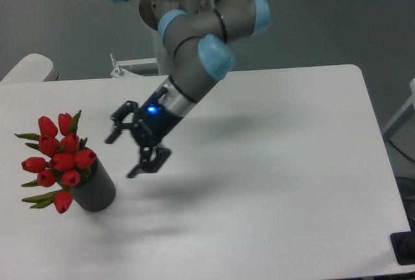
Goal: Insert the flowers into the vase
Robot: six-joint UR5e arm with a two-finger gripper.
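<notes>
Flowers: the flowers (pixel 57 163) stand in the vase (pixel 96 189), near the table's (pixel 285 183) front left corner.
Claw: the gripper (pixel 130 153) hangs beside them, spread wide and holding nothing.
Handling: light, soft, easily bruised (judging by the buds); grip the stems, not the heads.

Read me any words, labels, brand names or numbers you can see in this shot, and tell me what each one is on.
None can be read. The gripper has only a blue light on its wrist body; any lettering there is too small and blurred to make out.
The flowers, the vase and the table carry no visible text.
</notes>
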